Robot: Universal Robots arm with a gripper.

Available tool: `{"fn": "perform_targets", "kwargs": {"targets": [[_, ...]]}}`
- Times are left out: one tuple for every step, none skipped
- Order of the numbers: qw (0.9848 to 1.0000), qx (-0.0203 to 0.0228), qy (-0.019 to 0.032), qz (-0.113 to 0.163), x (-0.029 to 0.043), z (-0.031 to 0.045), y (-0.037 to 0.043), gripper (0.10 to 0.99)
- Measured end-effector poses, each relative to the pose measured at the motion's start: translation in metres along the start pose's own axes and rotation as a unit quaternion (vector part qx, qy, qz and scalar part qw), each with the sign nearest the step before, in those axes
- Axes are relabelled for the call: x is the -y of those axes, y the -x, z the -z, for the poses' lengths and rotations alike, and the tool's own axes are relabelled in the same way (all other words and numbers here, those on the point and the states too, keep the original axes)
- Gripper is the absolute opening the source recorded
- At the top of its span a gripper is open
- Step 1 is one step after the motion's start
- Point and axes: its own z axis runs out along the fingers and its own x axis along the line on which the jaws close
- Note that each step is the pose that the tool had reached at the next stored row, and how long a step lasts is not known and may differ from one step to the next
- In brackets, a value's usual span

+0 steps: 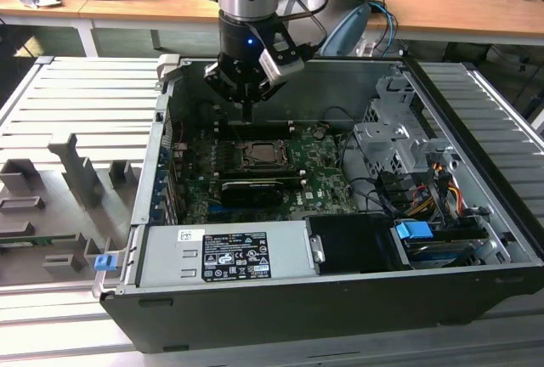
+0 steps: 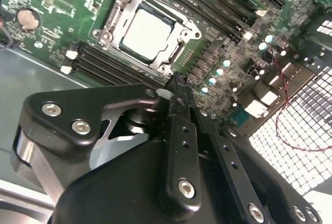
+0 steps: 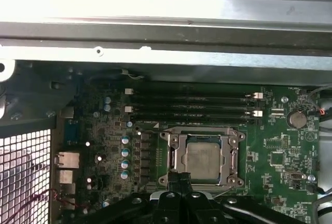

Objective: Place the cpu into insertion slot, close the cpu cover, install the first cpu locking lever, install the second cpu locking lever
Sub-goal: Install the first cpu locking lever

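Pincer (image 2: 175, 81), fingers pressed together and empty, points down just beside the cpu cover (image 2: 179, 53).

Cpu (image 2: 147, 32) in insertion slot (image 2: 110, 17), cpu cover (image 2: 182, 37) over it; gripper (image 2: 178, 80) just beside slot.

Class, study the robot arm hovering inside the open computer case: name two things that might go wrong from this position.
1. The black gripper, fingers shut and empty, hangs just beside the silver square cpu; descending off-line might scrape it or its silver metal cpu cover.
2. The black memory slots lie close beside the metal-rimmed insertion slot; a sideways swing may strike them.
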Motion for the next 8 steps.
{"fn": "perform_targets", "kwargs": {"targets": [[1.0000, 0.0000, 0.0001, 0.001, 0.0000, -0.0019, -0.0031, 0.106], [1.0000, 0.0001, 0.0002, 0.001, -0.0001, -0.0030, -0.0057, 0.106], [1.0000, 0.0003, 0.0006, 0.001, -0.0002, -0.0047, -0.0120, 0.106], [1.0000, 0.0005, 0.0008, 0.001, -0.0004, -0.0059, -0.0171, 0.106], [1.0000, 0.0007, 0.0009, 0.001, -0.0004, -0.0067, -0.0201, 0.106], [1.0000, 0.0007, 0.0009, 0.001, -0.0005, -0.0077, -0.0232, 0.106], [1.0000, 0.0007, 0.0009, 0.001, -0.0005, -0.0088, -0.0255, 0.106], [1.0000, 0.0007, 0.0009, 0.001, -0.0006, -0.0104, -0.0274, 0.106]]}}
